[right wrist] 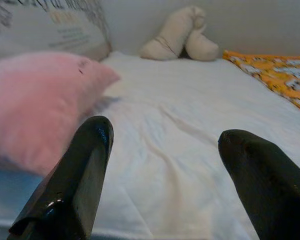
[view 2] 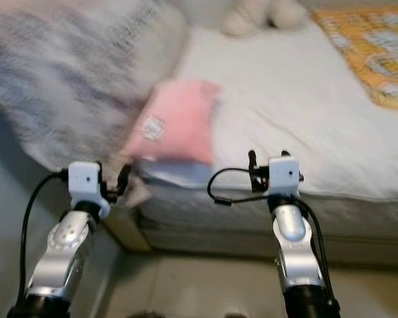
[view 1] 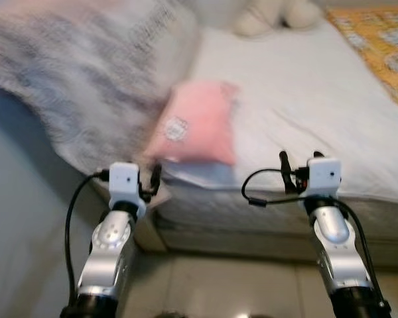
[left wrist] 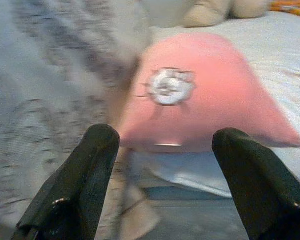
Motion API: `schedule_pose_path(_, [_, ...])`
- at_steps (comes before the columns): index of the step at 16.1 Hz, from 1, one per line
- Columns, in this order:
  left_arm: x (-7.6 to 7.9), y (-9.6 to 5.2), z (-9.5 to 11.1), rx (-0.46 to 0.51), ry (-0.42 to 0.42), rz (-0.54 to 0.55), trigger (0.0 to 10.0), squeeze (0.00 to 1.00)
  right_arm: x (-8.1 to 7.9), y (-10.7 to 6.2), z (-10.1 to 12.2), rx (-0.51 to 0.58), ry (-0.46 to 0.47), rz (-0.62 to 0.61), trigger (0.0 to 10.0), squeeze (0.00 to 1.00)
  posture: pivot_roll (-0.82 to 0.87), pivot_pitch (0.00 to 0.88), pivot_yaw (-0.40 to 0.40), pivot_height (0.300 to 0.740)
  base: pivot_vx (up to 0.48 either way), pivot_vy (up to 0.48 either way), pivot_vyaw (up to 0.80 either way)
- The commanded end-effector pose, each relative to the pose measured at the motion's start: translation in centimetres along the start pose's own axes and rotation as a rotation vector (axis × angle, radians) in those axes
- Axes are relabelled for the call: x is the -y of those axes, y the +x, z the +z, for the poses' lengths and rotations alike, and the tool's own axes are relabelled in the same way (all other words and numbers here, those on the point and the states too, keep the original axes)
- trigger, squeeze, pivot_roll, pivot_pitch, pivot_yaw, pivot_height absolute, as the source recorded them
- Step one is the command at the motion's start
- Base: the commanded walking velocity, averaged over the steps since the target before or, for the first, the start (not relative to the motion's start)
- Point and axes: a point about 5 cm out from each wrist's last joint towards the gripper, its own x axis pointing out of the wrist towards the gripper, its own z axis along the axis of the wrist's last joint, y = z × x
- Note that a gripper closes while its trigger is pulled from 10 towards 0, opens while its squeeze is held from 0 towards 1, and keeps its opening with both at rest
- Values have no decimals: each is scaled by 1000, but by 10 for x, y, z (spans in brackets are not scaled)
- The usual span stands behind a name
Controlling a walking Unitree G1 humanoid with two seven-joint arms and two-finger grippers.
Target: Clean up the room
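A pink pillow (view 1: 196, 122) with a round white emblem lies near the front edge of a bed with a white sheet (view 1: 305, 99). A light blue cloth (view 1: 199, 175) shows under the pillow. My left gripper (view 1: 152, 173) is raised at the bed edge just below and left of the pillow, open, with nothing between its fingers. In the left wrist view the pillow (left wrist: 200, 100) sits straight ahead of the open gripper (left wrist: 165, 135). My right gripper (view 1: 300, 159) hovers at the bed edge to the pillow's right, open and empty (right wrist: 167, 131).
A grey patterned blanket (view 1: 86, 79) drapes over the bed's left side and hangs down. A beige plush toy (view 1: 272, 16) lies at the far end, an orange patterned cover (view 1: 385, 46) at the far right. Tiled floor (view 1: 219, 285) lies below the bed.
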Motion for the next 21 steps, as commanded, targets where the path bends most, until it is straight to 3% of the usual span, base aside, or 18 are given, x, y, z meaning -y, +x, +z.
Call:
schedule_pose_path(1, [-10,0,-1,-10,17,28,10000,0,-12,3,3,4,10,33,10000,0,-143,0,124,740,0,0,0])
schedule_pose_path(5, [-13,1,3,12,-27,54,10000,0,-17,7,4,2,11,58,10000,0,-134,0,122,740,454,0,-400])
schedule_pose_path(7, [-16,0,2,7,-97,111,10000,0,-20,13,6,-5,5,93,10000,0,-134,0,116,740,459,0,0])
schedule_pose_path(12, [-6,5,3,4,-93,92,10000,0,-18,18,5,-43,-7,146,10000,0,-134,0,91,740,455,0,0])
schedule_pose_path(18, [-14,11,8,-5,-121,122,10000,0,-20,28,9,-47,-8,167,10000,0,-135,0,97,740,358,137,0])
schedule_pose_path(21, [-14,18,10,-17,-40,98,10000,0,-20,29,8,-49,-6,170,10000,0,-130,0,95,740,0,480,0])
